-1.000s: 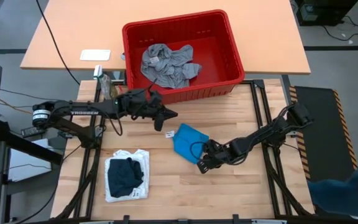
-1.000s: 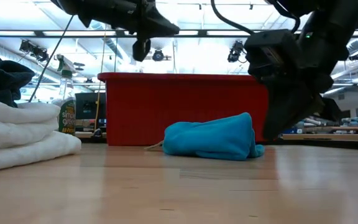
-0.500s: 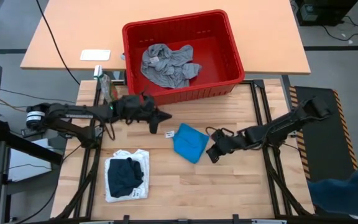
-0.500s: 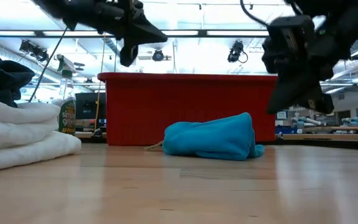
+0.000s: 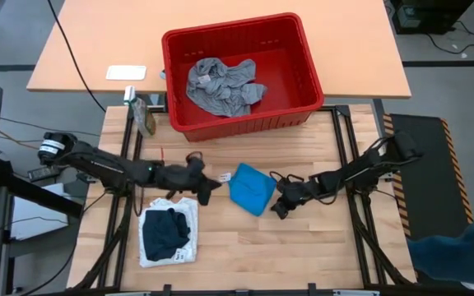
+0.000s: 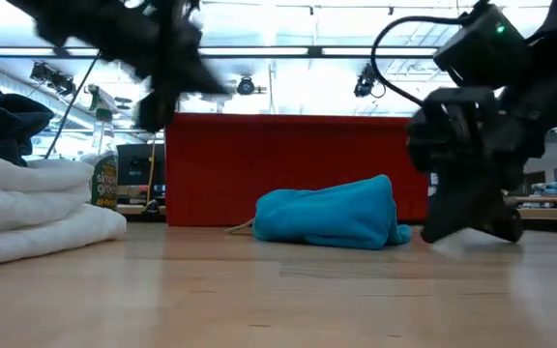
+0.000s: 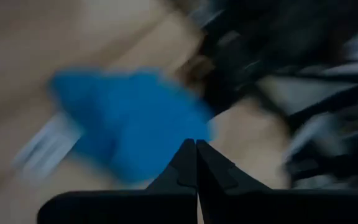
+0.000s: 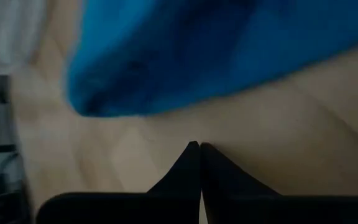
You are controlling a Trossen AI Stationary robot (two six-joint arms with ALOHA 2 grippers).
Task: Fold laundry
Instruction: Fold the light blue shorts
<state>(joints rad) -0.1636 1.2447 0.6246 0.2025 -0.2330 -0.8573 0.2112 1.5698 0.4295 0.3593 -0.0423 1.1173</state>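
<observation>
Right now the bright blue cloth (image 5: pixel 251 187) lies in a soft heap on the wooden table (image 5: pixel 319 247), in front of the red basket (image 5: pixel 303 62). The grippers are on either side of the blue cloth. The left gripper (image 5: pixel 210 186) is up in the air, off to the left of it, and its two fingers are pressed together with nothing between them. The right gripper (image 5: pixel 280 207) sits just beside the blue cloth on the other side, low near the table, and its fingers are pressed together too, holding nothing. Neither gripper can be seen touching the blue cloth. A grey cloth (image 5: pixel 220 85) lies crumpled inside the red basket. Farther from the blue cloth, past the left gripper, a dark navy cloth (image 5: pixel 165 232) rests on top of a white cloth (image 5: pixel 186 210).
</observation>
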